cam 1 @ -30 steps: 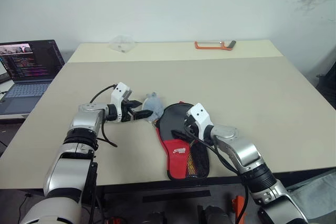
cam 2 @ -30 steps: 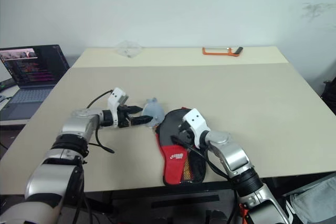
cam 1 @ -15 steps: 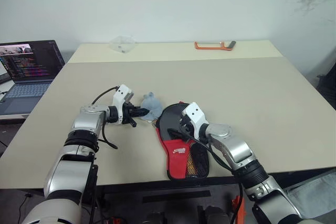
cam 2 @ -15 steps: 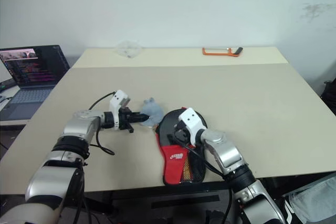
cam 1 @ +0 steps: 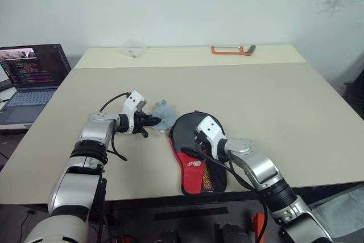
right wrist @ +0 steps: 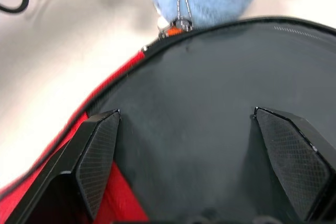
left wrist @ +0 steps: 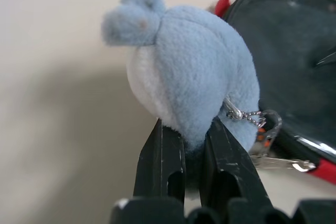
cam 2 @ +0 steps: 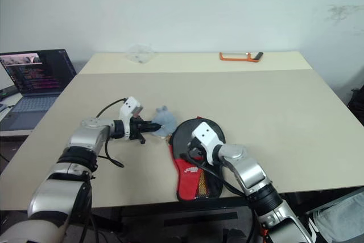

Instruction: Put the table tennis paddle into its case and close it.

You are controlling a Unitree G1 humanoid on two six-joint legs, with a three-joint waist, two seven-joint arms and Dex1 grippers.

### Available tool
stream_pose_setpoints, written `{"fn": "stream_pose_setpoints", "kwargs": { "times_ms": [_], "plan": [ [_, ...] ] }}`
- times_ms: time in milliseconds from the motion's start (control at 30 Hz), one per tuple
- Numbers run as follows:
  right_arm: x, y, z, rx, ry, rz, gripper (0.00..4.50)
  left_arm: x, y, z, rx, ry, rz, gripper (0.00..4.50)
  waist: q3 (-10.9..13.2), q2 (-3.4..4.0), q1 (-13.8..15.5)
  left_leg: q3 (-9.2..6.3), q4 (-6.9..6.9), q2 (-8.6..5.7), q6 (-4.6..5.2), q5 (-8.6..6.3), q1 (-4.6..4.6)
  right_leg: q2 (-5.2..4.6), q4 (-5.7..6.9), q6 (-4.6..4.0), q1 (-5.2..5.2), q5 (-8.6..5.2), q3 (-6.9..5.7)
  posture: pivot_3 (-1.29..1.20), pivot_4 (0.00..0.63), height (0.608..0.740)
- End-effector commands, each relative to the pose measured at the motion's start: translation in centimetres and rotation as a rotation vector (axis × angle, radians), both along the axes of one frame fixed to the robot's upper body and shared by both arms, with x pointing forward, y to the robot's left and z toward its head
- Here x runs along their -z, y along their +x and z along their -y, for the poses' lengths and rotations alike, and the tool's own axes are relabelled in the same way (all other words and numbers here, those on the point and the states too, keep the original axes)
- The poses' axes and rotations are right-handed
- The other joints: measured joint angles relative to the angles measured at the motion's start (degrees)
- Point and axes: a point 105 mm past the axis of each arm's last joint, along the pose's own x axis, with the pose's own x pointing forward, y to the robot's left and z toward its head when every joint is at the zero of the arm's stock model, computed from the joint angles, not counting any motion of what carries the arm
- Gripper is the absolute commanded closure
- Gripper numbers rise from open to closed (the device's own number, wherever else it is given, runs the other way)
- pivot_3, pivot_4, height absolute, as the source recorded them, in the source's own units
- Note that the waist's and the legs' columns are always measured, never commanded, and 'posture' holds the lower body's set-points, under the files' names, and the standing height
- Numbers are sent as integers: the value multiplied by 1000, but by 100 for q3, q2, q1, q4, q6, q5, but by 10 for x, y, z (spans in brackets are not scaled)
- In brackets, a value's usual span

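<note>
Left gripper (left wrist: 184, 153) clamped on blue plush charm (left wrist: 184, 72), chained to zip of case (cam 1: 196, 155). Right gripper (right wrist: 202, 156) spread wide over case's black round top. Case flat on surface (cam 1: 256, 101) near front edge: black top, red lower part, white logo, mesh panel. Paddle not discernible.

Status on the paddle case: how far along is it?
No paddle lies loose on the table, so it looks stowed in the red-and-black fabric paddle case. In hand: left gripper pinches the blue plush zipper charm; right gripper, jaws open, over the case top. Left: zipping shut.
</note>
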Motion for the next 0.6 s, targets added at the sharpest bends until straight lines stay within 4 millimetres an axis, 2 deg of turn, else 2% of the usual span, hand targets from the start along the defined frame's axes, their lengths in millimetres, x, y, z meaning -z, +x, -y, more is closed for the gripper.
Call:
{"fn": "stream_pose_setpoints", "kwargs": {
  "times_ms": [33, 233, 333, 433, 600],
  "plan": [
    [27, -7, 4, 11, -62, -97, 0, -12, 16, -11, -87, 113, 85, 4450, -2, -1, -3, 0, 0, 0, 0, 0, 5, 0, 2, -2, 4, 1, 0, 0, 150, 740],
    [36, -11, -2, -10, -87, -126, 0, -26, 35, -2, -100, 291, 206, 4452, -2, -2, -11, -2, -15, 5, 1, -1, 85, 11, -9, -1, 84, 1, -1, 0, 150, 740],
    [43, -12, -3, -18, -99, -147, 0, -40, 47, 12, -91, 418, 302, 4454, -3, -4, -11, -2, -14, 6, 0, 0, 85, 16, -8, -1, 84, 1, 0, 0, 150, 740],
    [48, -13, -3, -21, -107, -165, 0, -55, 56, 26, -99, 475, 383, 4455, -4, -6, -13, -3, -14, 5, 0, 0, 84, 16, -8, -1, 84, 1, 0, 0, 150, 740],
    [62, -20, -4, -39, -136, -206, 0, -76, 66, 64, -36, 655, 583, 4456, -5, -7, -25, -1, -15, 5, 0, -1, 84, 19, -8, -1, 82, 1, 1, 0, 150, 740]
  ]
}}
